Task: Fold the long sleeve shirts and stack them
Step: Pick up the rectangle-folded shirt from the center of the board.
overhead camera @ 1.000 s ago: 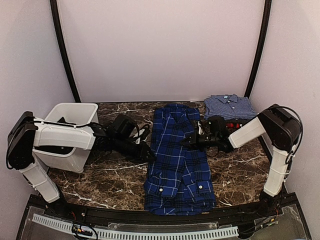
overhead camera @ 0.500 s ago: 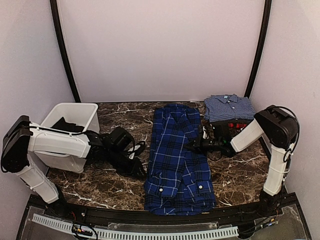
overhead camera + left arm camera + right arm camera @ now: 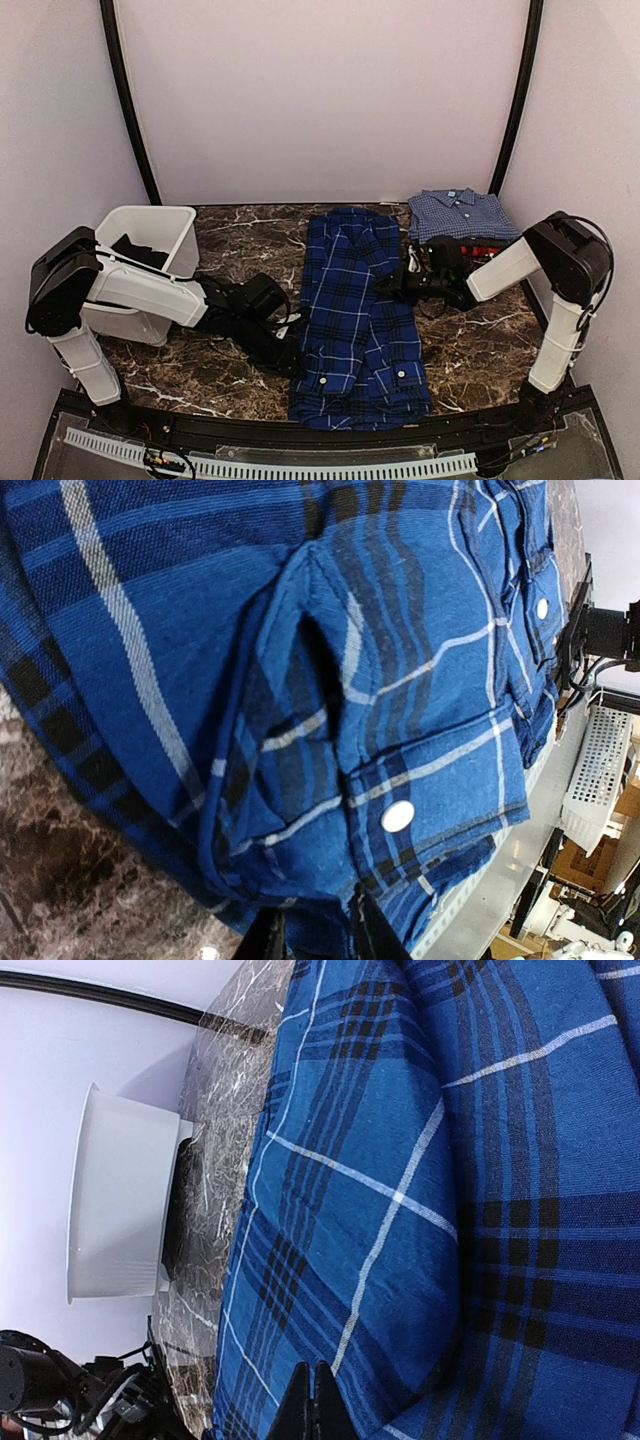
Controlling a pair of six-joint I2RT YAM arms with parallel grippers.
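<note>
The deep-blue plaid shirt (image 3: 355, 320) lies folded lengthwise down the middle of the marble table, a cuff button (image 3: 398, 816) showing near its lower left edge. My left gripper (image 3: 293, 352) sits low at that edge, and in the left wrist view the left gripper (image 3: 315, 925) is slightly open at the plaid cloth. My right gripper (image 3: 392, 287) rests at the shirt's right edge; in the right wrist view the right gripper (image 3: 310, 1385) is shut, tips together over the plaid, nothing seen between them. The folded light blue check shirt (image 3: 460, 212) lies on the red one (image 3: 482, 249) at the back right.
A white bin (image 3: 175, 222) stands at the back left with dark cloth (image 3: 135, 250) inside; the white bin (image 3: 120, 1200) also shows in the right wrist view. Bare marble (image 3: 480, 345) shows right of the plaid shirt. The table's front rail (image 3: 300, 440) runs just below the shirt's hem.
My left arm has swung toward the near edge, its gripper going from the shirt's mid left side down to the lower left edge. The right gripper lowered slightly and stayed shut.
</note>
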